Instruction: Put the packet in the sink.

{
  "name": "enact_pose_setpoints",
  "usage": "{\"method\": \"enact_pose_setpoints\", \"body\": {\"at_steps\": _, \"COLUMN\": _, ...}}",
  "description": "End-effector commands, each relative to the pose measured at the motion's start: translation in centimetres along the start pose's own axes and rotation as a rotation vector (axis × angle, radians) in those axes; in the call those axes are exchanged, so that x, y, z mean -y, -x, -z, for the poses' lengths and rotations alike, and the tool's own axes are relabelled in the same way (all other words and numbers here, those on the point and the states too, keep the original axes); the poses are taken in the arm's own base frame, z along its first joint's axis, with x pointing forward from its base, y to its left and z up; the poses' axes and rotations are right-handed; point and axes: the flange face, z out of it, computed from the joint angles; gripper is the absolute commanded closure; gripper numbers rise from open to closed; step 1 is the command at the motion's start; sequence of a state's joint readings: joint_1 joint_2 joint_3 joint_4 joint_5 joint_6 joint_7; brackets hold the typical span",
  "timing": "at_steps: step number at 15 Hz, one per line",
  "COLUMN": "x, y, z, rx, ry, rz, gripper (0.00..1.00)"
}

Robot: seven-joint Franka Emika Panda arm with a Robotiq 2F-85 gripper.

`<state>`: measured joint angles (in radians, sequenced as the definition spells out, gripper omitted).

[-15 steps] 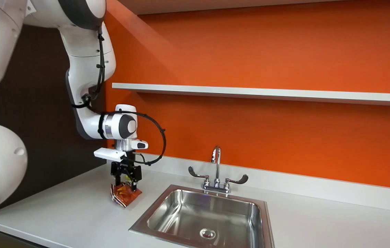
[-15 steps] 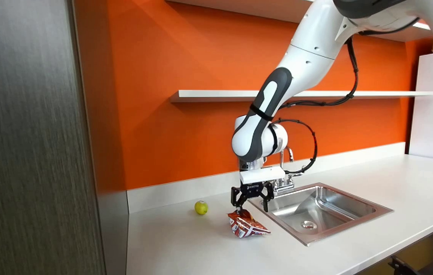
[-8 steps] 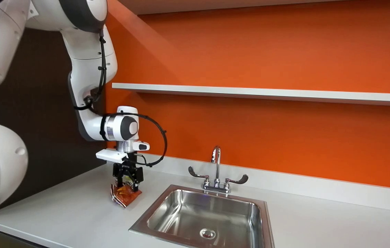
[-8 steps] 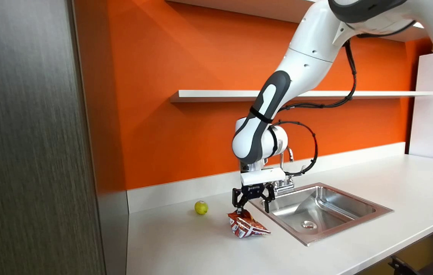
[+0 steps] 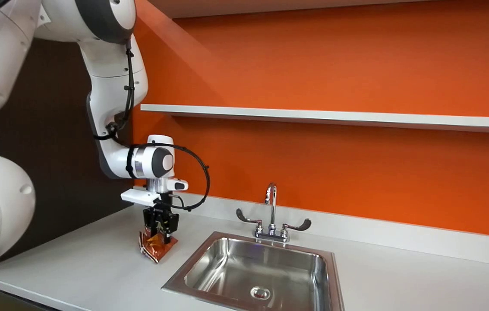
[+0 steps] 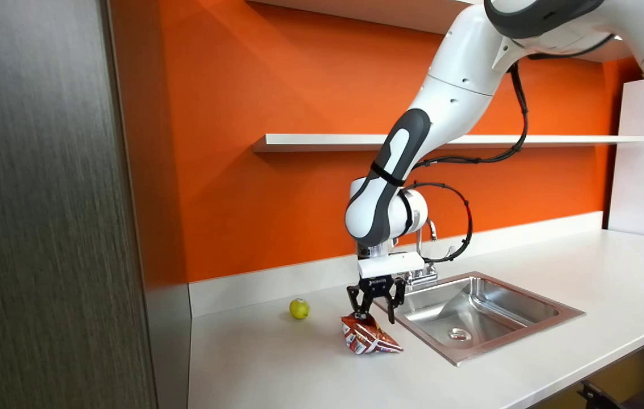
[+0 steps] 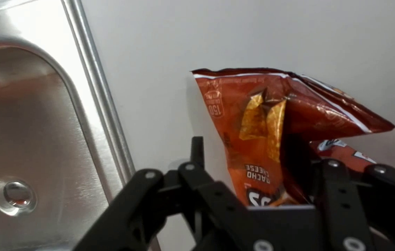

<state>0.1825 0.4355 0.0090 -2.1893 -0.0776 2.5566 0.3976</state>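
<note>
The red-orange packet lies on the counter left of the sink, in both exterior views (image 5: 156, 250) (image 6: 372, 342) and right of it in the wrist view (image 7: 253, 146). The steel sink (image 5: 193, 261) also shows its rim in the wrist view (image 7: 78, 80). My gripper (image 6: 377, 318) points down over the packet, fingers on either side of it. In the wrist view, one finger (image 7: 197, 150) stands apart from the packet's edge with counter showing between. The other finger is in shadow against a fold of the packet; its tip is hidden. The jaws are partly open around the packet.
A yellow-green fruit (image 6: 299, 308) sits on the counter near the back wall. The chrome faucet (image 5: 272, 216) stands behind the basin. A white shelf (image 5: 313, 114) runs along the orange wall. A dark panel (image 6: 60, 227) bounds one end of the counter.
My gripper has come down slightly over the packet, and its fingers have moved closer together. The packet's edge beside one finger has shifted slightly. The sink and fruit have not moved.
</note>
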Motion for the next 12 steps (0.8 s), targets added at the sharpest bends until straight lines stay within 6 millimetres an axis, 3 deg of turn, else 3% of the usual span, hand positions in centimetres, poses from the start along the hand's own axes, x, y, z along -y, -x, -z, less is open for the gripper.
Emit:
{"method": "enact_pose_setpoints", "body": {"at_steps": 1, "x": 0.3, "y": -0.3, "z": -0.4, "rx": -0.003, "ry": -0.010, "rz": -0.024, "gripper": 0.66}}
{"method": "enact_pose_setpoints", "body": {"at_steps": 5, "x": 0.2, "y": -0.2, "z": -1.1, "rx": 0.014, "ry": -0.021, "rz": -0.039, "gripper": 0.98}}
{"method": "enact_pose_setpoints", "body": {"at_steps": 8, "x": 0.1, "y": -0.2, "z": -1.6, "rx": 0.022, "ry": -0.027, "rz": -0.053, "gripper": 1.00}}
{"method": "enact_pose_setpoints", "body": {"at_steps": 12, "x": 0.2, "y": -0.5, "z": 0.3, "rx": -0.010, "ry": -0.012, "rz": -0.055, "gripper": 1.00}}
